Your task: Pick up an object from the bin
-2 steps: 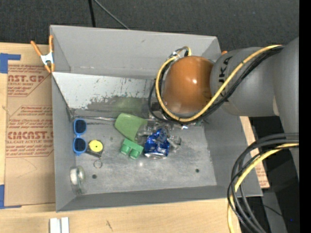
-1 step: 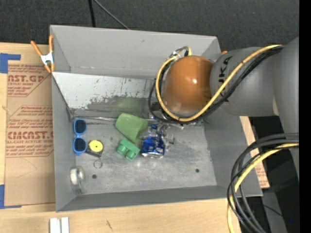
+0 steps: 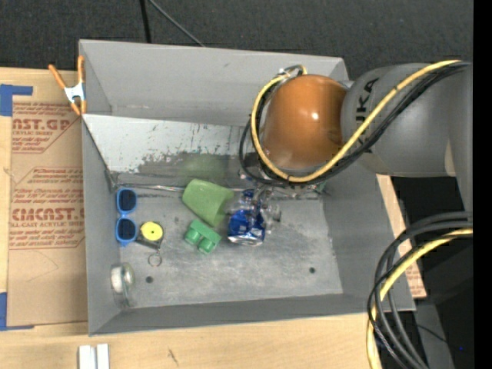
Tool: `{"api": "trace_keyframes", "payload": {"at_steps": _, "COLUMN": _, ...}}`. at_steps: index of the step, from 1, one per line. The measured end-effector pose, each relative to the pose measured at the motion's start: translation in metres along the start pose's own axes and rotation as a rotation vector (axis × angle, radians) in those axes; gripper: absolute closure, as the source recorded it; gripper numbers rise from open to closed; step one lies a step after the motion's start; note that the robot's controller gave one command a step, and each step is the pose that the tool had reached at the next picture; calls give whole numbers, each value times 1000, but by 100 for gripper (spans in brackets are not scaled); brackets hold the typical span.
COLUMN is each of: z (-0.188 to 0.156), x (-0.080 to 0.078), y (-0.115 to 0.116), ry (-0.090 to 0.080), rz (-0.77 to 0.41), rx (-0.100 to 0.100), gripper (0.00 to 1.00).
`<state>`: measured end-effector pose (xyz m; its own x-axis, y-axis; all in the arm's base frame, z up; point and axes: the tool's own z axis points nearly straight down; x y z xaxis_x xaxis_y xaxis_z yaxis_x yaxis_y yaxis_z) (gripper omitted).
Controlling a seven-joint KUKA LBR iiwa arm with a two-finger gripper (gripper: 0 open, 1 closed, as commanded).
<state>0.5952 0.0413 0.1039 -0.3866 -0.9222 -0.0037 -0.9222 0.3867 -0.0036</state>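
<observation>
Looking down into the big grey metal bin [image 3: 307, 256], I see the robot's fat grey arm [image 3: 415, 121] stretched in over the right edge. A round orange cover [image 3: 300, 121] sits on its wrist, up near the bin's back wall.

A pale green wedge [image 3: 206, 197] lies on the bin floor, about in the middle. Just to the right of it, under the orange cover, hangs the gripper [image 3: 258, 204]. It is low down, right above a crumpled shiny blue thing [image 3: 244, 227] that lies in the middle of the floor. It may be touching the blue thing. I cannot tell how wide its jaws are, or if they have hold of anything.

Blue toy glasses [image 3: 125, 216] lie along the left wall. A small green block [image 3: 202, 237] sits just in front of the wedge and just left of the blue thing. A little yellow disc [image 3: 151, 232] lies beside the glasses. A small clear round thing [image 3: 121, 278] rests in the front left corner. A tiny ring [image 3: 154, 260] lies near the disc.
</observation>
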Motion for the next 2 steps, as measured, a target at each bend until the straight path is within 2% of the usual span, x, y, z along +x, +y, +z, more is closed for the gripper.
{"api": "trace_keyframes", "payload": {"at_steps": 1, "z": -54, "x": -2, "y": -1, "ry": -1, "rz": 2, "rx": 2, "gripper": 100}}
{"api": "trace_keyframes", "payload": {"at_steps": 2, "z": -68, "x": -3, "y": -1, "ry": 1, "rz": 4, "rx": -1, "gripper": 100}}
